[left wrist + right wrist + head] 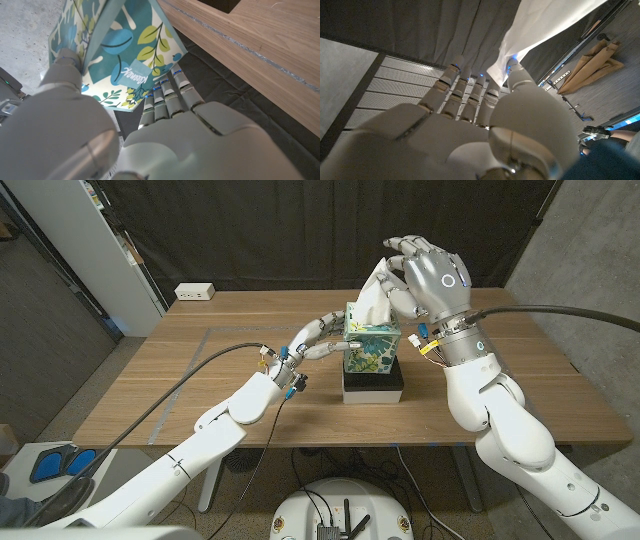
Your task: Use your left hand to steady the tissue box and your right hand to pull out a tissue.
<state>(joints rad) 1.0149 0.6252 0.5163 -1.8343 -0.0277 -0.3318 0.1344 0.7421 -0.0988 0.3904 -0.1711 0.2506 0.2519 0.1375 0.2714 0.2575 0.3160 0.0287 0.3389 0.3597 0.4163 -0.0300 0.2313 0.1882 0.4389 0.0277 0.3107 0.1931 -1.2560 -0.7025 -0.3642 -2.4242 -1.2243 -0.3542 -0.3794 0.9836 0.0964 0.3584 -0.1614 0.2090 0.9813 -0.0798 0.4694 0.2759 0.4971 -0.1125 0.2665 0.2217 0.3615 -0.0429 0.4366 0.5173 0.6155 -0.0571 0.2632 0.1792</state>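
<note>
Both hands are engaged: the left hand grips the box by its side, on a black stand on the tabletop; the right hand, above it, pinches the tissue. Pulling seems underway; next likely needs a steady upward draw

The tissue box, teal with a leaf print, stands on a black block near the middle of the wooden table. The left hand grips the box's left side. The right hand, raised above the box, pinches a white tissue drawn up from its top. A white power strip lies at the table's far left edge.
</note>
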